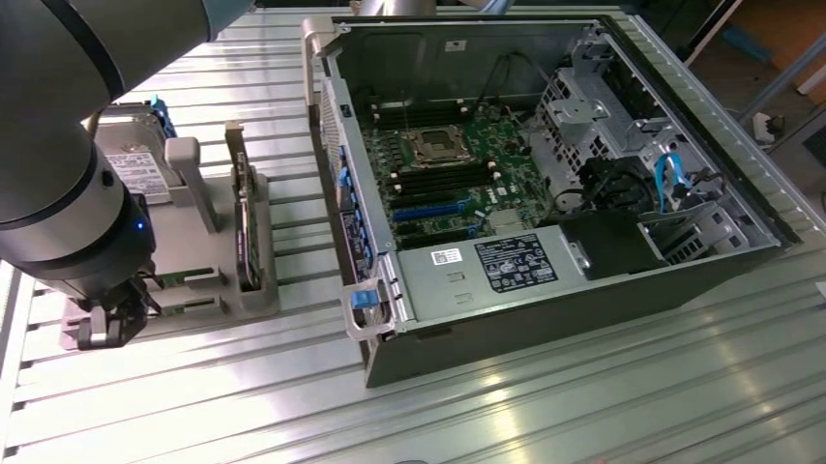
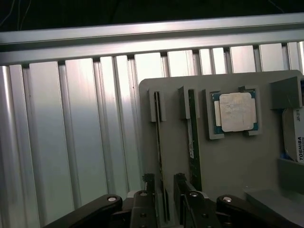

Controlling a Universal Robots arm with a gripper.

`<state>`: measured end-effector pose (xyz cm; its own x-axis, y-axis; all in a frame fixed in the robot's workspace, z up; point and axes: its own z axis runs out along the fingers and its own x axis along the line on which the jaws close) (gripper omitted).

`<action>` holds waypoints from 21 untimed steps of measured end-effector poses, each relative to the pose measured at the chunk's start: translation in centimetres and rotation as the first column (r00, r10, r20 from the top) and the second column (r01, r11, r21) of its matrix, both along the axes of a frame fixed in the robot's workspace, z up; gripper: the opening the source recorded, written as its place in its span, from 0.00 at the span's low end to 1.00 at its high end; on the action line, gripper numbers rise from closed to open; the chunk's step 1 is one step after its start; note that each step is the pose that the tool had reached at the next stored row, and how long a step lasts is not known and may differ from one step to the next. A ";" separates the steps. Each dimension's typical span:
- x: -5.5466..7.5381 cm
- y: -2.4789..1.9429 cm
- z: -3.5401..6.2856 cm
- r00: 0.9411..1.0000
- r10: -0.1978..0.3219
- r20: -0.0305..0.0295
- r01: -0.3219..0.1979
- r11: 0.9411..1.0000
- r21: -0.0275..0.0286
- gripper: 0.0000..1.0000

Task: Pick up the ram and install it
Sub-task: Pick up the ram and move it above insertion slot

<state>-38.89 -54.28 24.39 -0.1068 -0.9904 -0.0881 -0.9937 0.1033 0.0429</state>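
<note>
Two ram sticks stand on edge in slots of a grey holder tray. In the wrist view the thinner-looking ram runs down between my fingers. The second ram stick stands just beside it, outside the fingers. My gripper is open, with one finger on each side of the first stick and a small gap on both sides. In the exterior view my gripper hangs low over the near end of the tray, at the end of the ram.
On the tray there are also a silver square processor, a hard drive and a dark expansion card standing on edge. The open computer case with its motherboard lies to the exterior view's right, on a ribbed metal table.
</note>
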 end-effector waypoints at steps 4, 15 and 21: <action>0.0 0.00 -0.01 1.000 0.011 0.000 -0.011 1.000 0.000 0.30; 0.2 0.00 -0.25 1.000 0.011 0.000 -0.011 1.000 0.000 0.30; 0.5 0.00 -0.42 1.000 0.011 0.000 -0.011 1.000 0.000 0.30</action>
